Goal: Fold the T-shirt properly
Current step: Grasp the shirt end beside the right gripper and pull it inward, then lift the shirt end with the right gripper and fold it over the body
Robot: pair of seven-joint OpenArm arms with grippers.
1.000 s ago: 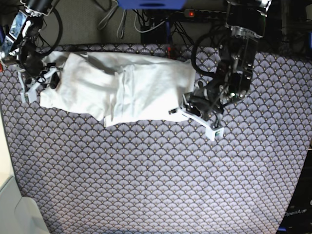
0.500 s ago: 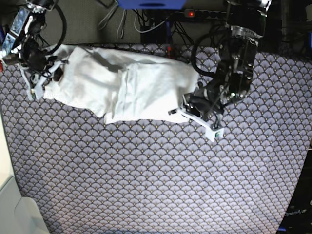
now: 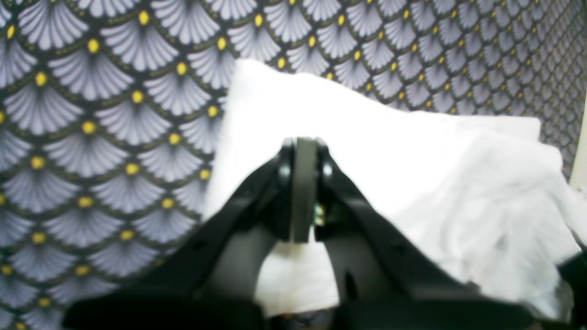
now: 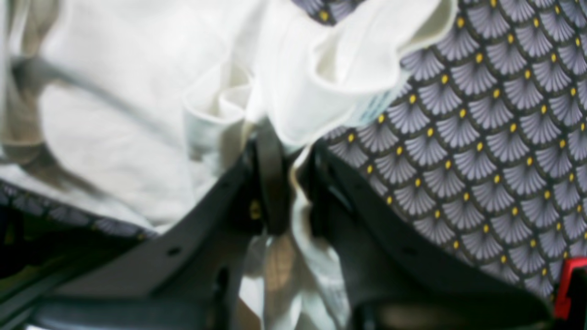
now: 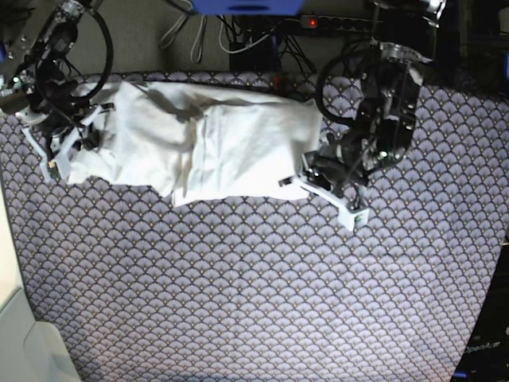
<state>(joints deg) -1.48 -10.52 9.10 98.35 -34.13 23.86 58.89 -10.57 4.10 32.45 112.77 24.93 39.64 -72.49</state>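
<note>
The white T-shirt lies crumpled in a wide band across the far part of the patterned table. At its left end, my right gripper is shut on a bunched fold of the T-shirt. In the right wrist view the cloth rises between the fingers of this gripper. At the lower right corner of the shirt, my left gripper is closed above the cloth. In the left wrist view its tips meet above the T-shirt, which spreads on both sides and underneath.
A scallop-patterned cloth covers the table. Behind the far edge lie cables and a power strip with a red light. A pale object sits at the near left corner.
My right gripper has closed on the shirt's left end and shifted slightly with it, so the cloth there is bunched and pulled. The left arm has stayed put, shut.
</note>
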